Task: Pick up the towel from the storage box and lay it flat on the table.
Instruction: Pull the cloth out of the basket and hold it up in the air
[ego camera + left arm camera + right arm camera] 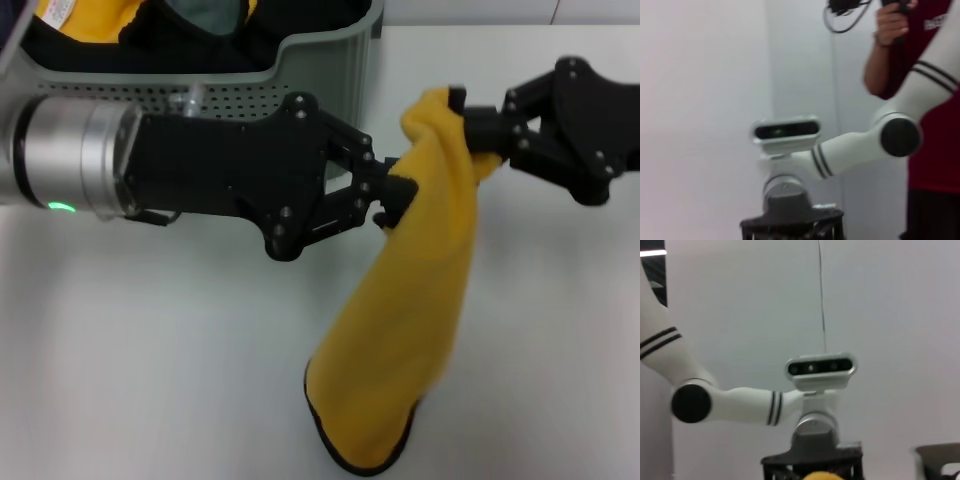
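Towel (415, 330) held up over the table (150, 360) between both grippers, hanging in a bunched, twisted column, yellow side out. Left gripper (398, 200) clamped on the towel's near upper edge, fingers together on a fold of cloth. Right gripper (478, 132) pinched shut on the opposite upper corner, just across from the left fingertips, with a hump of cloth bulging up between the two grips. Below both sets of fingers, cloth draped down and toward the front edge of the head view, black-edged lower hem lowest and close to the tabletop; contact with the surface not clear. Box (330, 60) stood behind the left arm, close to the fingers and to the hanging towel, with more yellow and dark cloth (100, 20) seen inside. In the left wrist view, the white right arm and its wrist camera (865, 145) seen against a pale wall, a person in a dark red shirt (935, 100) beside them. In the right wrist view, a sliver of yellow towel (822, 475) visible at the frame's edge under the left arm's wrist camera.
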Motion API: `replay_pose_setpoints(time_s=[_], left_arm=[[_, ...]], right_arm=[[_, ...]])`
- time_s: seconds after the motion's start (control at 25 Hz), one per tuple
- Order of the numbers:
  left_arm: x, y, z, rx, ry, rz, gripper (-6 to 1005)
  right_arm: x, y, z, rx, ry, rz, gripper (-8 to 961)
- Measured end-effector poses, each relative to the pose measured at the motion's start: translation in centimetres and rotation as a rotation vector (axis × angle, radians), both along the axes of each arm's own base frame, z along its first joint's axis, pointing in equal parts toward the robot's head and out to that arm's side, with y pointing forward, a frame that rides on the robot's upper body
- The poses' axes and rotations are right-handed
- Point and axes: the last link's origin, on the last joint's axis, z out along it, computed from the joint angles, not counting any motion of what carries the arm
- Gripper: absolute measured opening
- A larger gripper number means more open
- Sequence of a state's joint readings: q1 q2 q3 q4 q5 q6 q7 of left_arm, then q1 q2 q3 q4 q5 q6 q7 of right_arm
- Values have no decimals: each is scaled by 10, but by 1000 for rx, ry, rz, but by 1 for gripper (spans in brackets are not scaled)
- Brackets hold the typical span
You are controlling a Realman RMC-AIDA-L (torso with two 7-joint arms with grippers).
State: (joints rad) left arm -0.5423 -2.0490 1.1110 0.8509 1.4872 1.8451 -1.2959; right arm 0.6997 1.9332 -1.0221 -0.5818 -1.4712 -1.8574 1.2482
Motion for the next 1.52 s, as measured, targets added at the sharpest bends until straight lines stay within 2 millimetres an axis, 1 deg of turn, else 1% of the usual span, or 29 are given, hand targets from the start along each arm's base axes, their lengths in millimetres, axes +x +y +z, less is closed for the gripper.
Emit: replay_pose_setpoints(time_s=[0.16, 0.36, 0.48, 0.6, 0.92, 1.2, 1.24, 1.52], left_arm=[[-9, -2, -4, 14, -16, 60, 35], [-23, 1, -6, 4, -66, 171, 55], [-28, 3, -10, 0, -91, 220, 75], [-31, 5, -18, 13, -98, 263, 95], [-33, 6, -40, 21, -127, 298, 156], [-41, 2, -45, 55, -175, 326, 161], [-42, 1, -46, 59, -179, 330, 160], [-50, 0, -52, 85, -167, 368, 152]], right_arm=[[-2, 6, 5, 58, 7, -10, 12], [-4, 12, 17, 125, 47, -19, 12], [-5, 14, 20, 146, 63, -17, 12], [-10, 15, 23, 166, 79, 0, 12], [-27, 22, 31, 226, 98, 39, 13], [-35, 25, 31, 244, 121, 34, 13], [-38, 27, 34, 260, 141, 35, 13], [-45, 27, 45, 298, 208, 44, 13]])
